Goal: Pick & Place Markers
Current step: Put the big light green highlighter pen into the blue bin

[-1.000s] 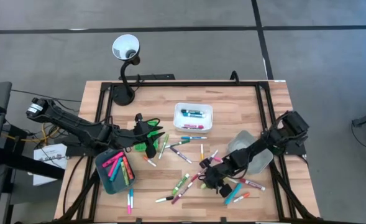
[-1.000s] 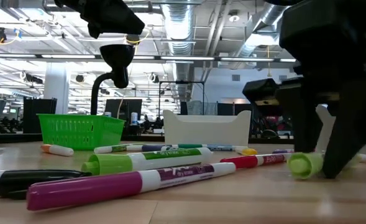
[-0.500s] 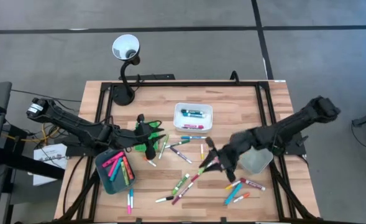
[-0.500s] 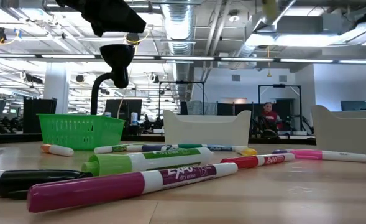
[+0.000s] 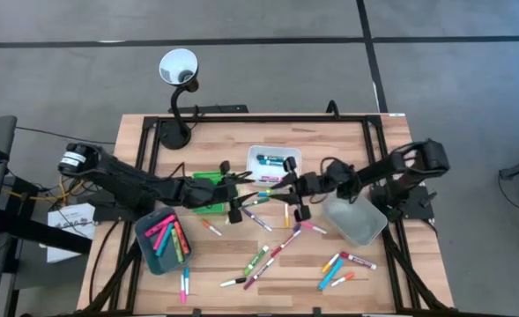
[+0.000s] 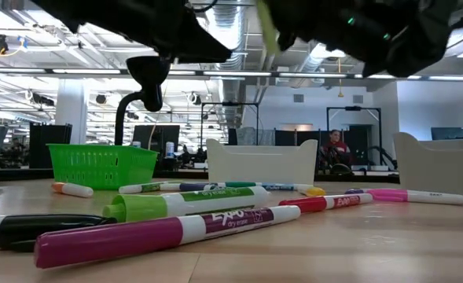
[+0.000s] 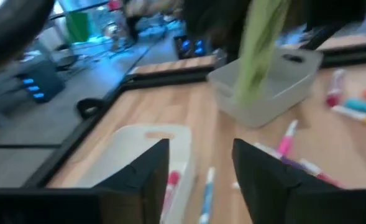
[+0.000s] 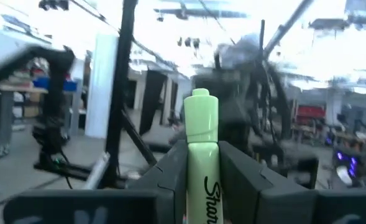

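Observation:
My right gripper (image 5: 287,188) is raised above the table's middle and shut on a light green marker (image 8: 201,155), which also shows in the left wrist view (image 7: 257,50) and high in the low view (image 6: 265,27). My left gripper (image 5: 241,201) hovers open just to its left, facing it, beside the green tray (image 5: 204,187). Several other markers (image 5: 261,259) lie flat on the wood, and more lie in the white tray (image 5: 274,164) and the teal tray (image 5: 164,239). My right gripper pinches the green marker by its barrel (image 8: 202,186) between the two fingers (image 8: 170,168). The marker lies along the fingers, and its capped end (image 8: 200,102) sticks out past the fingertips. It is lifted clear of the table and stands steeply tilted in the low view.
A clear grey tray (image 5: 354,220) sits under the right arm near the table's right side. A lamp (image 5: 178,69) stands at the far left corner. A black frame (image 5: 375,150) runs along the table's edges. A person (image 6: 338,149) sits far off in the room.
My right gripper has risen from the table's near right part with the green marker, lifting it clear, and has swung toward the far side and left to the table's middle. My left gripper has moved right, toward it.

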Controlling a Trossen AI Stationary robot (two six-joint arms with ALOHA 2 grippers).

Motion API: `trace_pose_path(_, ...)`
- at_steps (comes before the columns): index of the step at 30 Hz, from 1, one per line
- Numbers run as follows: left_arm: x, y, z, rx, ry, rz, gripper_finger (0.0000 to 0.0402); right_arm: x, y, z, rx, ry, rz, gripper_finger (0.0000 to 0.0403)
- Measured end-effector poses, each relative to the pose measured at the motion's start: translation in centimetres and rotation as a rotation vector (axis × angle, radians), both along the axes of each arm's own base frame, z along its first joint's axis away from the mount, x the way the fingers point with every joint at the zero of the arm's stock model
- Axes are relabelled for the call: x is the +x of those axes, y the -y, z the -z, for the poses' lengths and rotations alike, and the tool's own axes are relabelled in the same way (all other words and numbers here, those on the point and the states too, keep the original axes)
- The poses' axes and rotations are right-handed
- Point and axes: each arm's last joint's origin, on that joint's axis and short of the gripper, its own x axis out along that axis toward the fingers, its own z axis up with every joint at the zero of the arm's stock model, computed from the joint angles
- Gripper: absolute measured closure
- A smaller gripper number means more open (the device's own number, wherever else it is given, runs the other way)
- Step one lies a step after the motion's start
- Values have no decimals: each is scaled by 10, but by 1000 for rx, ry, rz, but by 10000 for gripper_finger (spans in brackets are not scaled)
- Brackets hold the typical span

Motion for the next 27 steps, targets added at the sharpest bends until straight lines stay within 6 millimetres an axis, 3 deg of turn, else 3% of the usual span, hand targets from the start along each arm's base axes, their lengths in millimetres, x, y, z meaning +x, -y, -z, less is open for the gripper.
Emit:
trace_pose_path(7, 5, -6, -6, -85, 90, 100, 172, 28, 7, 14, -12, -38, 27, 331)
trace_pose_path(13, 5, -4, -6, -102, 92, 135, 173, 45, 7, 17, -14, -33, 22, 331)
trace_pose_path(17, 5, -3, -5, -100, 81, 125, 207, 53, 6, 17, -15, -24, 17, 331)
trace_pose_path(27, 4, -1, -4, -175, 77, 129, 337, 55, 7, 16, -52, -15, 33, 312)
